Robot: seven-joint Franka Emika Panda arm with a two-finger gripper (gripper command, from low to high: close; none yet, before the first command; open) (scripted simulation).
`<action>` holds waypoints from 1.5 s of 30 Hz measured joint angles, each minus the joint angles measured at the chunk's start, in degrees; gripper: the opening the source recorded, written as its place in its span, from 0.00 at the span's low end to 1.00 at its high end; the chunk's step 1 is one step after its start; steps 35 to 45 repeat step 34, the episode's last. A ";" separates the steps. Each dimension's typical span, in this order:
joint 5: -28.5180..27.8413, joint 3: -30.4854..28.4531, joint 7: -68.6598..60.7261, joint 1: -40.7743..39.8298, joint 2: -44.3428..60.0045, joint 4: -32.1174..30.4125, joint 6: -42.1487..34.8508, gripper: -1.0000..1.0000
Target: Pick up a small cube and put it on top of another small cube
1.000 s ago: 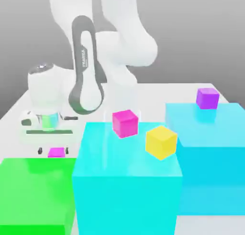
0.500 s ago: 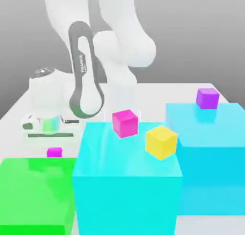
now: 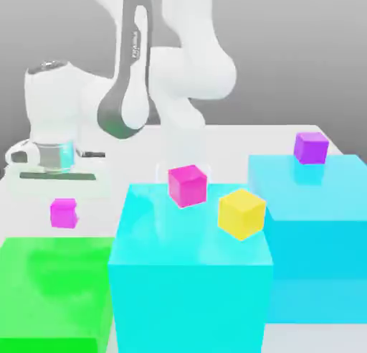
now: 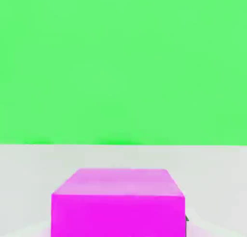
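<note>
Raised and shifted toward the exterior view's left since the earlier frame, the magenta cube (image 3: 64,216) is now seen whole, where before its lower part was hidden behind the green block (image 3: 54,294). The gripper (image 3: 64,212) has been moved along with it, and the arm (image 3: 125,107) has been shifted too. The fingers are closed on the magenta cube, which is held below the hand, upright and roughly level. It is seen beyond the green block, apart from the other cubes. Whether any gap is left between it and the table (image 3: 236,143) cannot be told for certain.

In the hand view, the magenta cube is shown close up, with its top and one side visible, and the green block is seen beyond it, with a pale strip between the two.

The pink cube (image 3: 188,186) and the yellow cube (image 3: 241,214) are both borne by the cyan block (image 3: 190,301), near each other, with the yellow one nearer the camera. The purple cube (image 3: 311,148) is set on the blue block (image 3: 315,237), toward the exterior view's right. These three cubes have been left where they were.
</note>
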 joint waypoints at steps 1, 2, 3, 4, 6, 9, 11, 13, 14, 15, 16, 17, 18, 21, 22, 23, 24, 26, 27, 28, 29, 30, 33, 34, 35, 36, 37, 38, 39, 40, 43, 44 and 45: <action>0.75 0.95 1.18 1.03 -0.45 1.33 -1.53 0.00; 1.44 1.95 2.40 2.01 -0.89 2.64 -3.08 0.00; 2.08 2.93 3.66 3.00 -1.32 3.94 -4.64 0.00; 2.69 3.92 4.94 3.97 -1.76 5.24 -6.22 0.00; 3.85 5.90 7.54 5.88 -2.64 7.83 -9.38 0.00; 5.53 8.86 11.46 8.64 -3.96 11.71 -14.17 0.00; 6.63 10.82 14.09 10.43 -4.86 14.30 -17.38 0.00; 7.43 12.86 16.90 12.10 -5.76 16.76 -20.72 0.00; 7.42 14.00 18.59 12.83 -6.19 17.78 -22.53 0.00; 7.30 15.17 20.36 13.52 -6.62 18.75 -24.39 0.00; 7.11 16.35 22.16 14.18 -7.06 19.69 -26.27 0.00; 6.89 17.54 23.98 14.82 -7.51 20.61 -28.15 0.00; 6.65 18.73 25.82 15.44 -7.96 21.52 -30.04 0.00; 5.90 22.27 31.31 17.21 -9.38 24.24 -35.70 0.00; 5.64 23.44 33.14 17.77 -9.88 25.15 -37.59 0.00; 5.35 24.60 34.95 18.30 -10.38 26.02 -39.45 0.00; 5.20 25.76 36.75 18.88 -10.94 27.02 -41.38 0.00; 3.22 27.46 39.48 18.86 -10.96 26.39 -42.49 0.00; 2.78 27.95 40.04 18.78 -10.26 25.32 -41.06 0.00; 2.50 28.31 40.38 18.73 -9.38 24.06 -39.10 0.00; 2.29 28.58 40.63 18.72 -8.39 22.71 -36.87 0.00; 2.16 28.83 40.79 18.66 -7.55 21.57 -34.94 1.00; 2.16 28.83 40.78 18.66 -7.55 21.57 -34.94 1.00; 2.16 28.83 40.78 18.66 -7.55 21.57 -34.94 1.00; 2.16 28.83 40.78 18.66 -7.55 21.57 -34.94 1.00; 2.16 28.83 40.78 18.66 -7.55 21.57 -34.94 1.00; 2.16 28.83 40.78 18.66 -7.55 21.57 -34.94 1.00; 2.16 28.83 40.78 18.66 -7.55 21.57 -34.94 1.00; 2.16 28.83 40.78 18.66 -7.55 21.57 -34.94 1.00; 2.16 28.83 40.78 18.66 -7.55 21.57 -34.94 1.00; 2.16 28.83 40.78 18.66 -7.55 21.57 -34.94 1.00; 2.16 28.83 40.78 18.66 -7.55 21.57 -34.94 1.00; 2.16 28.83 40.78 18.66 -7.55 21.57 -34.94 1.00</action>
